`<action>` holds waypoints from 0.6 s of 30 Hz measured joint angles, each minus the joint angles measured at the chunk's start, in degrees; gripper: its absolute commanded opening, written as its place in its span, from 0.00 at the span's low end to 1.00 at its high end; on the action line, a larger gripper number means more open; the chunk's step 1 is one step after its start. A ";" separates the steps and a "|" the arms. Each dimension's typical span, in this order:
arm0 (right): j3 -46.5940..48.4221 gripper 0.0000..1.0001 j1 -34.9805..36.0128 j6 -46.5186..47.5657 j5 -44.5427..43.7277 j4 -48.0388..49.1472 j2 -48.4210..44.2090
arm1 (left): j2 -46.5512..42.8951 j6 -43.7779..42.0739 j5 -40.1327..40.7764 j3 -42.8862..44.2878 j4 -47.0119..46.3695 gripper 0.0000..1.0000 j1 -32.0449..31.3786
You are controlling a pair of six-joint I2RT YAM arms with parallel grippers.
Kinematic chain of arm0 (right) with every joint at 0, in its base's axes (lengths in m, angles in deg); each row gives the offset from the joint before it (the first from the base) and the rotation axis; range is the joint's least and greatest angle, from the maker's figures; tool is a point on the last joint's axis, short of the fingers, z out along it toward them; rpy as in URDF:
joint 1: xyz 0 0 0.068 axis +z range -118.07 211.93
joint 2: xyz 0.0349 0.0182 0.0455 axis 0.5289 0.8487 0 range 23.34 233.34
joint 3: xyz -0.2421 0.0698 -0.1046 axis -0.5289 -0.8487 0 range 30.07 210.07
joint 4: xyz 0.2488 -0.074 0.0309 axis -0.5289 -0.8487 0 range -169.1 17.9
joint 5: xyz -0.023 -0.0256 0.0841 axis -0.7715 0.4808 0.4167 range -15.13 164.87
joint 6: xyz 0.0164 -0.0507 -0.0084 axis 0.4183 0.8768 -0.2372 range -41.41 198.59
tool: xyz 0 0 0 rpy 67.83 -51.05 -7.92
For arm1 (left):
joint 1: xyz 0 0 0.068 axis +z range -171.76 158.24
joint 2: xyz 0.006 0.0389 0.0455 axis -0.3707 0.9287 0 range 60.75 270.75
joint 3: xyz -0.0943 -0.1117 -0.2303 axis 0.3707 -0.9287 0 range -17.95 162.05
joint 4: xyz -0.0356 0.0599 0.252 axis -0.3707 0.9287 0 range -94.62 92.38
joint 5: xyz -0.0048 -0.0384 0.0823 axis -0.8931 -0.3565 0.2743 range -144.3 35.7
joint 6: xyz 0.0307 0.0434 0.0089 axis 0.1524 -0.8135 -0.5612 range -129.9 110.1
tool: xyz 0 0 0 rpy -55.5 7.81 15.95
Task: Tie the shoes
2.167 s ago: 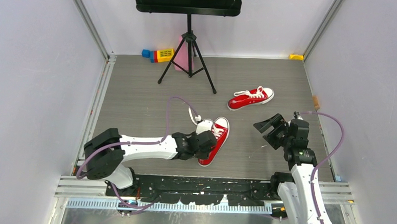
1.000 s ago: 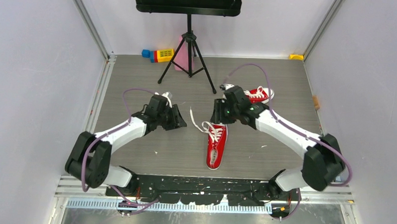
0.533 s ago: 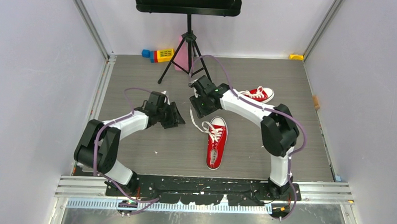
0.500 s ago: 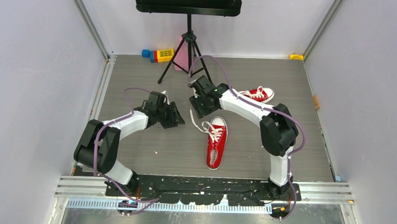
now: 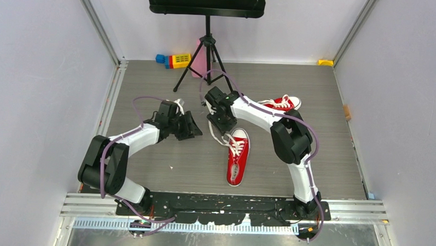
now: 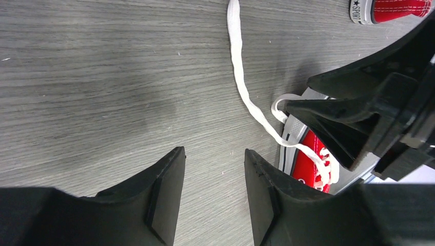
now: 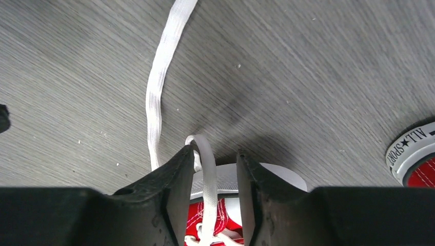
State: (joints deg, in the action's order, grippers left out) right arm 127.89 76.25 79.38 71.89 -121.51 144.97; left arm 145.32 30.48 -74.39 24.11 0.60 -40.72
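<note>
the left gripper (image 6: 213, 154) hovers over the grey table (image 6: 102, 77) left of the near shoe (image 5: 237, 156), fingers apart, holding nothing. a loose white lace (image 6: 241, 82) trails from that shoe's far end. the right gripper (image 7: 214, 150) sits over that end, fingers partly apart around a lace loop (image 7: 204, 148), not pinching it. the other shoe (image 5: 281, 103) lies beyond, to the right.

A robotics lab work cell is suggested by pale walls (image 5: 36, 95) held in aluminium rails (image 5: 97, 26), a grey wood-grain table (image 5: 148, 170), a black tripod stand (image 5: 208, 40) and two white robot arms (image 5: 141, 135).
</note>
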 measured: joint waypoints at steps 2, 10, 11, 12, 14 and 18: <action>0.37 0.17 0.11 0.42 0.48 -0.42 0.61 | -0.09 -0.39 -0.24 0.00 0.04 0.47 0.09; 0.79 0.00 0.26 0.17 3.34 0.63 0.74 | 0.02 -1.70 -0.83 0.31 1.79 0.47 0.31; 0.17 0.00 0.26 -0.11 3.32 1.75 0.17 | 0.37 -1.92 -0.96 0.87 2.62 0.47 0.28; -0.94 0.00 0.26 -0.70 3.21 3.06 -0.85 | 1.03 -2.08 -0.98 1.68 3.21 0.48 0.26; -3.50 0.00 0.26 -1.75 2.05 4.98 -3.72 | 2.73 -2.36 -1.03 3.54 3.89 0.50 0.02; -10.62 0.00 0.26 -4.98 -2.12 9.38 -13.11 | 5.95 -3.21 -0.57 7.06 5.55 0.54 -1.68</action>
State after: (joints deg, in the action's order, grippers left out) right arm 117.27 76.51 74.40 69.77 -112.13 131.85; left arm 151.27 27.27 -74.96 31.17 6.15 -42.40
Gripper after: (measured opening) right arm 0.020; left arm 0.517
